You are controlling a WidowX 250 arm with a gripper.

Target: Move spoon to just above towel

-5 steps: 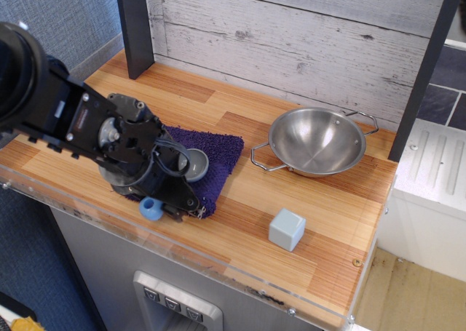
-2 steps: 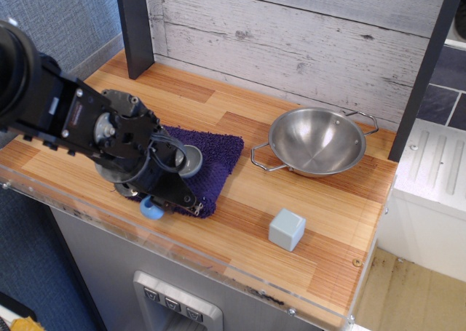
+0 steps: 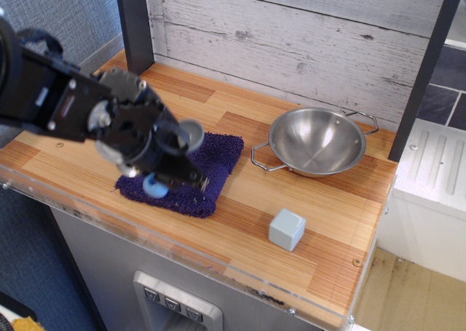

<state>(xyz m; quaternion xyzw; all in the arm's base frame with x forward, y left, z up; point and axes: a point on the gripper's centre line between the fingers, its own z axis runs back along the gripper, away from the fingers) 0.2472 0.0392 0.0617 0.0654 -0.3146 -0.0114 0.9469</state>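
My gripper (image 3: 173, 165) is shut on the spoon and holds it in the air over the towel. The spoon's round grey bowl (image 3: 192, 134) sticks out at the upper right of the fingers. The end of its light-blue handle (image 3: 151, 186) shows at the lower left. The dark purple towel (image 3: 212, 169) lies flat on the wooden counter, partly hidden under the arm.
A large steel two-handled bowl (image 3: 316, 141) stands at the right rear. A pale grey-blue cube (image 3: 286, 229) sits near the front edge. A dark post (image 3: 135, 27) and the plank wall close the back. A clear plastic lip (image 3: 218, 262) runs along the counter's front edge.
The gripper has risen from the towel with the spoon in it and moved a little toward the back. The spoon no longer rests on the towel.
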